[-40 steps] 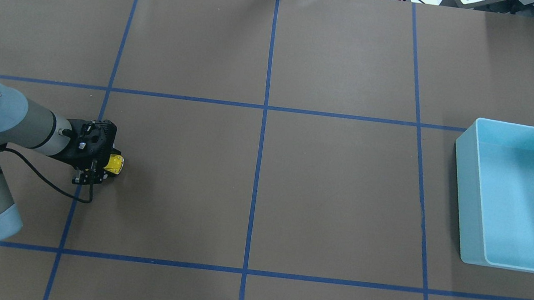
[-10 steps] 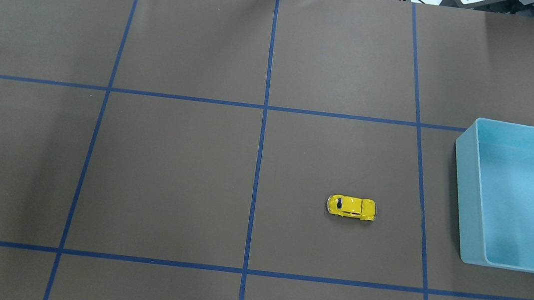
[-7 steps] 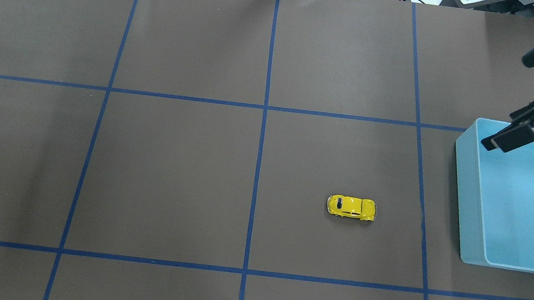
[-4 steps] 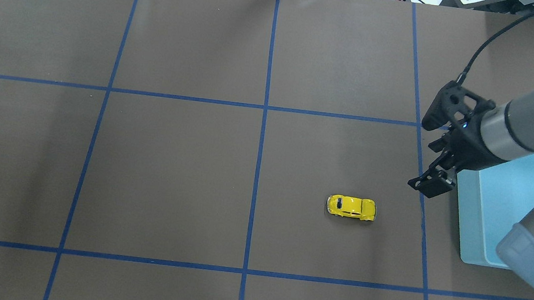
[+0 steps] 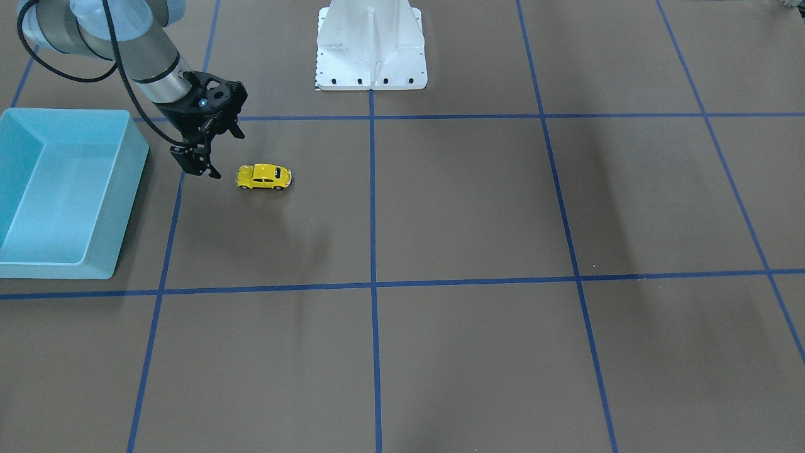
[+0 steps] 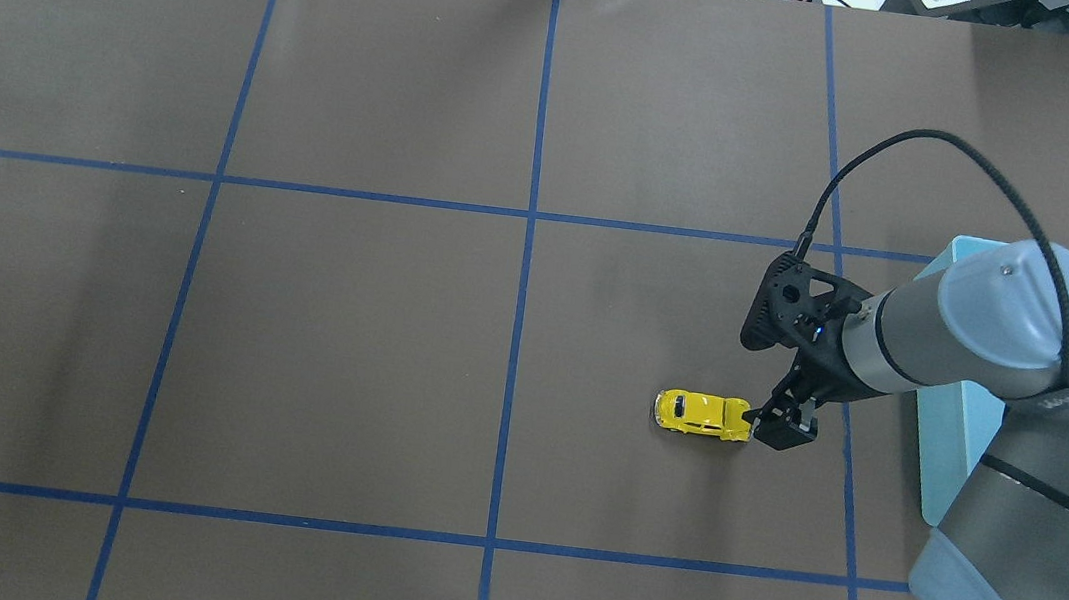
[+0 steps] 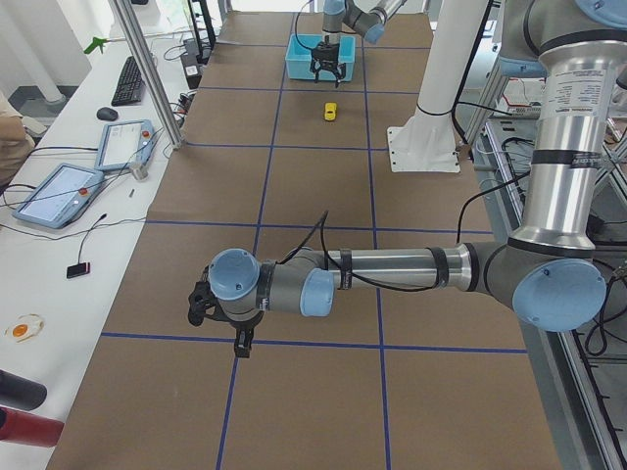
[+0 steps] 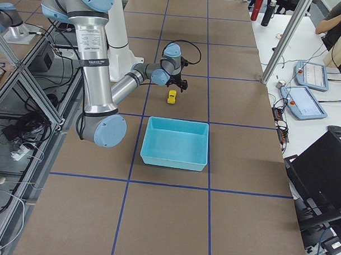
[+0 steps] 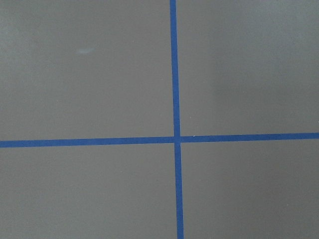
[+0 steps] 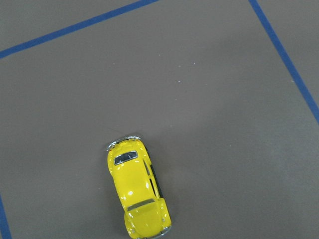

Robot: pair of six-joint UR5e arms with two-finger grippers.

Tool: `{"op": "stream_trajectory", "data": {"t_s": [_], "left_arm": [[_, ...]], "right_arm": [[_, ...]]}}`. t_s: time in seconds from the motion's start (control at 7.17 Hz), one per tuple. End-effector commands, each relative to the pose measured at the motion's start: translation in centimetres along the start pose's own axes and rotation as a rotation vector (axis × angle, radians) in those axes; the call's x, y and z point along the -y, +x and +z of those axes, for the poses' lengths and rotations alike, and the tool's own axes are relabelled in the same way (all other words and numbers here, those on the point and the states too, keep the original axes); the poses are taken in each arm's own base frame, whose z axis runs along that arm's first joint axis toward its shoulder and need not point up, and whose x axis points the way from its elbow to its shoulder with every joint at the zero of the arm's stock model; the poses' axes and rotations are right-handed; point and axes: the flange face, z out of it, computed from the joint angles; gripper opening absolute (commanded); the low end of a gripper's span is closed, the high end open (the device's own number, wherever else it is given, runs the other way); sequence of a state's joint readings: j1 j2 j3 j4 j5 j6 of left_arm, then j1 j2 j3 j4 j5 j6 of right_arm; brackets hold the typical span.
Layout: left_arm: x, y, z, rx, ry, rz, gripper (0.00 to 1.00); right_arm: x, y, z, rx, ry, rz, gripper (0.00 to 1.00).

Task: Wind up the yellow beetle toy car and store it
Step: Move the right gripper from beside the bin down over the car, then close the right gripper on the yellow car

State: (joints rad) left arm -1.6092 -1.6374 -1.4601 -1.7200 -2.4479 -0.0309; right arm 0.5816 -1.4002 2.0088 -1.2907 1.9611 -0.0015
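Observation:
The yellow beetle toy car (image 6: 703, 415) stands on its wheels on the brown table, right of the middle line. It also shows in the front view (image 5: 264, 177) and low in the right wrist view (image 10: 137, 191). My right gripper (image 6: 775, 426) is still well above the table, near the car's end nearest the bin, fingers pointing down. In the front view the gripper (image 5: 204, 171) looks open and empty, not yet down at the car. My left gripper (image 7: 242, 345) shows only in the exterior left view, far from the car; it is open and empty.
The light blue bin (image 6: 943, 467) stands at the table's right edge, partly hidden by my right arm; it looks empty in the front view (image 5: 119, 201). The robot's white base (image 5: 371, 44) is behind the car. Blue tape lines grid the table.
The car, earlier in my left gripper at the far left, now stands free right of centre. The left arm has left the overhead view. My right arm swept in over the bin and is coming down toward the car.

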Motion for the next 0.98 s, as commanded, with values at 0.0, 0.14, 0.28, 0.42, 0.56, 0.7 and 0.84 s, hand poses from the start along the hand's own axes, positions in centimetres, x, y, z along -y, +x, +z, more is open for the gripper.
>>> {"op": "stream_trajectory", "data": {"t_s": [0.0,0.14,0.28,0.42,0.56,0.7,0.84], "left_arm": [[0.2,0.4,-0.3,0.001,0.005,0.005,1.0],[0.0,0.1,-0.1,0.004,0.003,0.002,1.0],[0.2,0.3,-0.3,0.004,0.006,0.006,1.0],[-0.1,0.1,-0.1,0.003,0.002,-0.001,1.0],[-0.1,0.0,0.0,0.001,0.001,-0.002,1.0],[-0.1,0.1,-0.1,0.001,0.001,-0.001,1.0],[-0.2,0.0,0.0,0.001,0.0,-0.003,1.0]], "right_arm": [[0.7,-2.0,2.1,0.004,-0.01,-0.029,1.0],[0.4,-2.3,2.9,-0.002,-0.023,-0.035,1.0],[0.5,-2.5,3.7,-0.011,-0.032,-0.041,1.0],[1.5,-2.4,4.5,-0.009,-0.033,-0.049,1.0],[2.0,-2.3,4.9,-0.008,-0.032,-0.051,1.0],[2.0,-2.4,5.1,-0.007,-0.034,-0.053,1.0],[2.0,-2.1,5.7,-0.011,-0.009,-0.073,1.0]]}}
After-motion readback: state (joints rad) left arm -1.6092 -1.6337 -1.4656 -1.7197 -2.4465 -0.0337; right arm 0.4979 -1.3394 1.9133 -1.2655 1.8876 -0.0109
